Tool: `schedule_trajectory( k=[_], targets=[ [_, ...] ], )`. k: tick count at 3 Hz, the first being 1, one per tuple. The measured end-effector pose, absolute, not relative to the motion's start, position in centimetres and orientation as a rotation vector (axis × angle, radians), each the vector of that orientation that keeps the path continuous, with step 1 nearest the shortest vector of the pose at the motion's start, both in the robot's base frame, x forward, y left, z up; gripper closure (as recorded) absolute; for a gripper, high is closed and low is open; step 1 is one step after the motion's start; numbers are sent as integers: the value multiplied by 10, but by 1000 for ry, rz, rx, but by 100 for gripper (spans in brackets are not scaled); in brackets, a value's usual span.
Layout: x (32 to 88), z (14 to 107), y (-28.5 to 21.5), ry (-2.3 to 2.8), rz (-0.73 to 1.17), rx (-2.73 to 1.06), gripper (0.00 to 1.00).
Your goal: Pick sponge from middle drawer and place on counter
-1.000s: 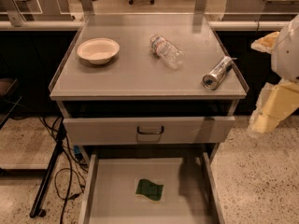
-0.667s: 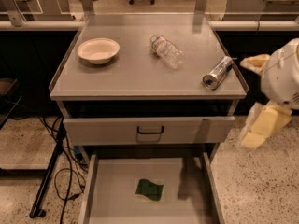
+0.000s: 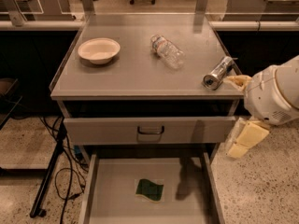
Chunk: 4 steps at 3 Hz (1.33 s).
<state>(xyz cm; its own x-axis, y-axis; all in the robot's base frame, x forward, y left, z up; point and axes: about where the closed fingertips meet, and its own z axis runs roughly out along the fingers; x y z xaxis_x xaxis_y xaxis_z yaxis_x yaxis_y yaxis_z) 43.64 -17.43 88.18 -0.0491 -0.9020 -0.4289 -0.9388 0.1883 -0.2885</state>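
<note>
The dark green sponge (image 3: 149, 189) lies flat on the floor of the open middle drawer (image 3: 112, 195), near its centre. The grey counter (image 3: 135, 73) is the cabinet top above it. My gripper (image 3: 244, 140) hangs below my white arm joint (image 3: 275, 92) at the right. It sits just outside the cabinet's right front corner, level with the upper drawer front. It is above and to the right of the sponge, well apart from it, and holds nothing that I can see.
On the counter are a white bowl (image 3: 98, 49) at the left, a clear plastic bottle (image 3: 167, 51) lying in the middle, and a metal can (image 3: 218, 73) lying at the right edge. The slightly open upper drawer front (image 3: 150, 130) overhangs the middle drawer. Cables and a stand (image 3: 51, 171) are on the floor at the left.
My arm and gripper have moved left toward the cabinet's right side and a little lower. The sponge and counter items have not moved.
</note>
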Motion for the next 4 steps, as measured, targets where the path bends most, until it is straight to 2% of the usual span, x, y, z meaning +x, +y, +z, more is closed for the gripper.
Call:
schedule_trajectory(
  k=[1,2,4],
  targets=[
    [436,882,-174,1953,93,-1718,0],
    [431,843,-155,1954,205,-1720,0],
    [442,691,-101,1961,508,-1650,0]
  ],
)
